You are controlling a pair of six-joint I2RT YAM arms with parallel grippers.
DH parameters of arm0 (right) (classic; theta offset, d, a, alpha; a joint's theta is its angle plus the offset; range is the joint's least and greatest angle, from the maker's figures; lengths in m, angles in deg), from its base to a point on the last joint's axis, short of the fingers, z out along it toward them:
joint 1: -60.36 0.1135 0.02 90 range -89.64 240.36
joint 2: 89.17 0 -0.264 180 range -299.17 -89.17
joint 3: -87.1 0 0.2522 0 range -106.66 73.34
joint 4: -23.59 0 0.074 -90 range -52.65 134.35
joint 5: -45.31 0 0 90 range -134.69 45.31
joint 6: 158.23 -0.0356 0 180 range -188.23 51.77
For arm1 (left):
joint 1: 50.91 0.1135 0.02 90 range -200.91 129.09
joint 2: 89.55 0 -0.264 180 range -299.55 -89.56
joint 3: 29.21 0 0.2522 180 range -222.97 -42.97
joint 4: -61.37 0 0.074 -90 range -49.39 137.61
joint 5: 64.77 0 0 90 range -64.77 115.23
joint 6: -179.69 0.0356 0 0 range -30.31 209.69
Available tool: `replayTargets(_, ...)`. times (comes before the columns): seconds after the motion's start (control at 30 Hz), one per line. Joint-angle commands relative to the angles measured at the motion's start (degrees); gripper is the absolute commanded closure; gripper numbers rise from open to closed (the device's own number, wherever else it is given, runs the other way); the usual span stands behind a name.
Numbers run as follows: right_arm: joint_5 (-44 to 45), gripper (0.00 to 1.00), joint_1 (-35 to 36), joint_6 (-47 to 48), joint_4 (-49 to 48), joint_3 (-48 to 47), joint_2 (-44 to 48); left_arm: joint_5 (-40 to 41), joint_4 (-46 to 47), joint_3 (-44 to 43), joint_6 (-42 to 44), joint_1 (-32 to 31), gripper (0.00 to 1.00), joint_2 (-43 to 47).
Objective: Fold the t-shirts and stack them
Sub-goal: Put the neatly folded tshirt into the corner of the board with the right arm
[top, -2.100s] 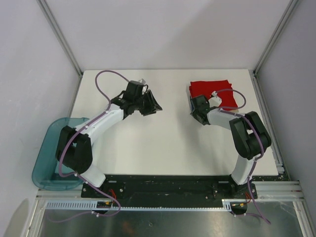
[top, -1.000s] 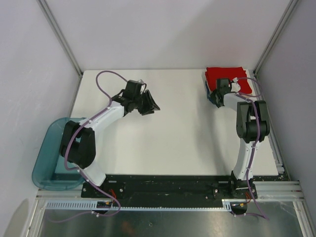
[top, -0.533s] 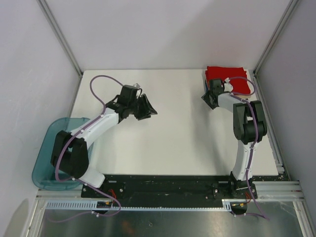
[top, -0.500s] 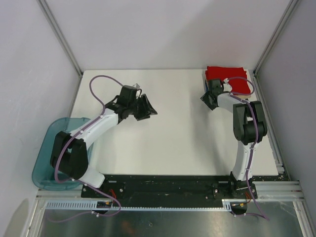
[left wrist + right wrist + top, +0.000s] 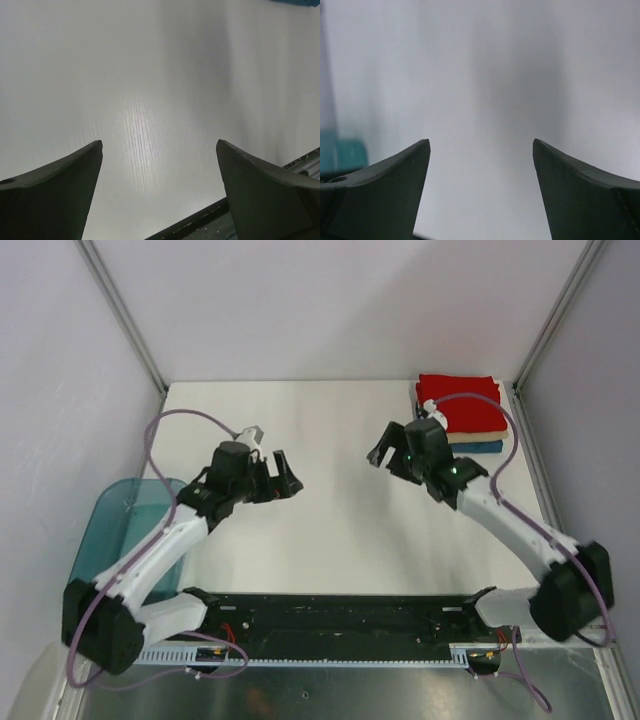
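We see the t-shirts [image 5: 460, 418] stacked at the table's [image 5: 340, 530] far right corner, red [image 5: 458, 400] on top, tan [image 5: 476, 438] under it, dark blue [image 5: 486, 447] lowest; the right gripper [image 5: 385, 450] hangs well apart from them, jaws spread, holding nothing; the left gripper [image 5: 283, 478] hangs over bare table, jaws spread wide and empty; a teal tub [image 5: 95, 550] sits at the left edge.

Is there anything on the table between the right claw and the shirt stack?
Nothing visible. The open right claw is just left of the stack in the table's far right corner, facing away from it.
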Motion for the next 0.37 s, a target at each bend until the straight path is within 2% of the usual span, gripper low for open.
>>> replayTargets(0.0, 2.3, 0.1, 8.1, 2.7, 2.2, 5.5, 10.6, 4.8, -0.6, 4.3, 5.7, 0.2, 0.01, 10.7)
replayTargets(0.17, 7.3, 0.08, 14.6, 1.9, 4.0, 9.6, 16.4, 6.4, -2.6, 7.9, 7.0, 0.2, 0.01, 16.1)
replayTargets(0.33, 8.1, 0.05, 15.8, 1.5, 3.5, 11.3, 17.5, 7.9, -3.7, 7.8, 8.3, 0.3, 0.01, 17.4)
